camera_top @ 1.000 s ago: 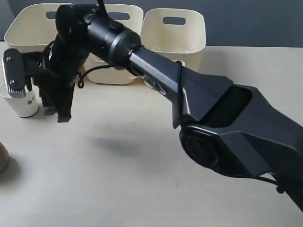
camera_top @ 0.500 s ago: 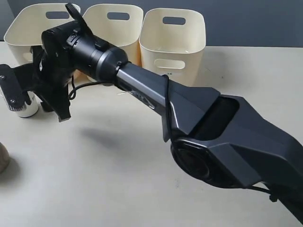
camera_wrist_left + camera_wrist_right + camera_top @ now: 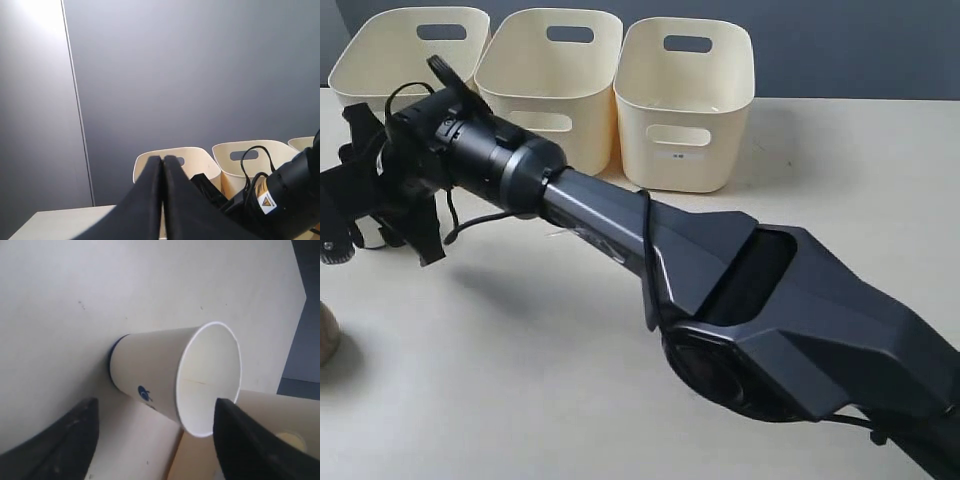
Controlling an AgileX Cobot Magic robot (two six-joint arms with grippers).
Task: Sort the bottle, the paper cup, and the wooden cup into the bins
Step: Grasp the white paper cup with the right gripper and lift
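Observation:
In the right wrist view the white paper cup (image 3: 155,372) with a small dark mark stands upright on the table, close in front of my open right gripper (image 3: 155,401). Its two fingers (image 3: 55,440) sit wide apart on either side of the cup, apart from it. In the exterior view my right gripper (image 3: 338,205) reaches to the far left edge and hides the paper cup. The brown wooden cup (image 3: 326,335) shows partly at the left edge. The three cream bins (image 3: 685,100) stand in a row at the back. My left gripper (image 3: 163,159) is shut and empty. The bottle is out of view.
The right arm (image 3: 620,220) stretches diagonally across the table from the lower right to the far left. The left bin (image 3: 380,60) stands just behind the right gripper, and its cream wall (image 3: 265,450) shows beside the paper cup.
The right arm has swung further left and lower. Its gripper now covers the paper cup, which showed at the left edge before.

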